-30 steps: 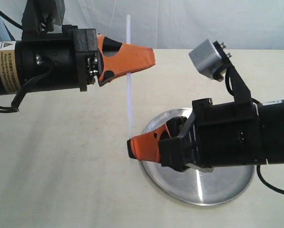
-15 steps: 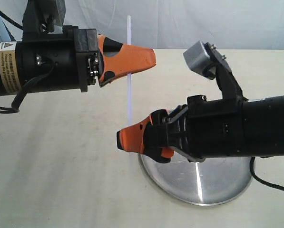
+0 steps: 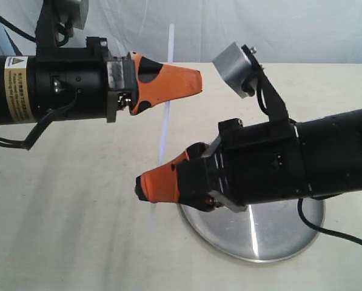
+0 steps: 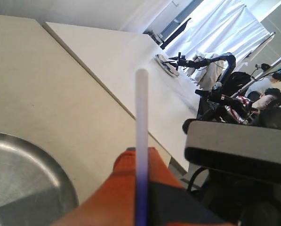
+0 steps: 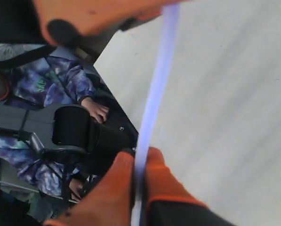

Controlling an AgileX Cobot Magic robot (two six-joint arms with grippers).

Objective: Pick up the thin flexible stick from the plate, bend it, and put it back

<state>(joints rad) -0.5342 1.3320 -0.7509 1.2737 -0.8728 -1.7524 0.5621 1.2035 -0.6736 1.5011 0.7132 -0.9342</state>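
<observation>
Leftward is where the right gripper has travelled over the last second. Its orange tips are now past the rim of the round, shiny silver metal plate and out over the cream counter. The thin, translucent pale-lilac plastic stick has tipped from plumb to a slight lean, its top toward the right of the exterior view.

The right wrist view shows that gripper's two orange fingers pressed together on the stick, pinching it near its lower end. From there the stick rises almost straight to the left gripper, which sits higher and points rightward. In the left wrist view the stick passes between an orange finger and a dark one, clamped between them, and a good length stands free above the grip.

Held at both places, the stick hangs in the air, clear of the plate and just to the left of it in the exterior view. The plate lies flat on the counter under the right arm's black body, and its far part is hidden by that arm.
</observation>
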